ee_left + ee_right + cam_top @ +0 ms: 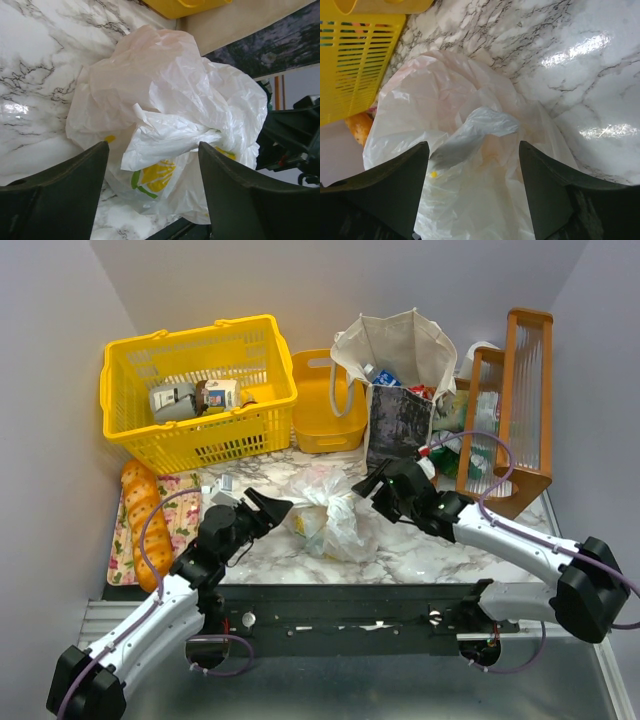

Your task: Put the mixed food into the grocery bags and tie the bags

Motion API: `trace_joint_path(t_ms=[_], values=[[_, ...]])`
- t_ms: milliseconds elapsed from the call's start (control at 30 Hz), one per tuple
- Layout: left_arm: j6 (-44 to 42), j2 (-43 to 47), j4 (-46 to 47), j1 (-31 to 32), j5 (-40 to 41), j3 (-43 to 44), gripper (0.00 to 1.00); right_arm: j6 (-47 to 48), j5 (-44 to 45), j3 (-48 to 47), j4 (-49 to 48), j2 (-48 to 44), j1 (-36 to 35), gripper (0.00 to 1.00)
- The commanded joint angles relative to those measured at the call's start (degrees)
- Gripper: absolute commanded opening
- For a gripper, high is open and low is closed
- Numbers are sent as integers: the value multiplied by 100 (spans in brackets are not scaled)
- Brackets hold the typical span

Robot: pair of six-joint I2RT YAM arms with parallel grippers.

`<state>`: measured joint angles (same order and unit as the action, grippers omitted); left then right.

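Flanking the plastic bag (325, 515) — lying bunched on the table (415, 552) before the tote (400, 415) — with left gripper (278, 507) and right gripper (370, 482), both gaping, gripping nothing. Tying well (a judgement): pinching one loose flap each, avoiding tearing.

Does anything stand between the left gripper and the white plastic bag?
Nothing visible does. The left gripper points straight at the plastic bag, its fingers open, with only a loose flap of the bag between them in the left wrist view.
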<state>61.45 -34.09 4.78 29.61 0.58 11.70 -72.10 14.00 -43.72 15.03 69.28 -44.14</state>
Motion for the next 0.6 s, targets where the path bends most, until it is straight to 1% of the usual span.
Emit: trace_joint_path(t_ms=[0,133,200,233,267,300,333,367,400,433,467,500,567], values=[[113,-45,602,-51,100,-133,74,-454,507,-154,-263,279,19,77],[165,-308,937,-60,100,-230,73,-437,595,-207,-395,499,19,76],[157,-423,1191,-60,91,-274,67,-393,569,-250,-474,587,19,66],[131,-545,1288,-69,91,-291,58,-376,551,-268,-509,613,19,60],[130,-599,1385,-69,109,-309,54,-375,560,-277,-527,622,19,45],[113,-651,1534,-69,109,-327,48,-367,569,-277,-518,640,19,36],[95,-739,1587,-78,118,-335,38,-367,578,-277,-527,631,19,26],[86,-766,1623,-95,144,-335,32,-367,621,-251,-527,614,19,11],[60,-792,1658,-104,144,-335,26,-375,656,-198,-527,587,19,4],[51,-784,1649,-121,179,-344,11,-375,692,-163,-527,509,19,1],[43,-758,1623,-165,205,-336,4,-375,753,-128,-527,456,19,1],[42,-705,1536,-192,241,-327,0,-193,771,-128,-518,394,11,0],[-27,-477,1439,-253,337,-309,0,246,815,-215,-536,167,19,0]])
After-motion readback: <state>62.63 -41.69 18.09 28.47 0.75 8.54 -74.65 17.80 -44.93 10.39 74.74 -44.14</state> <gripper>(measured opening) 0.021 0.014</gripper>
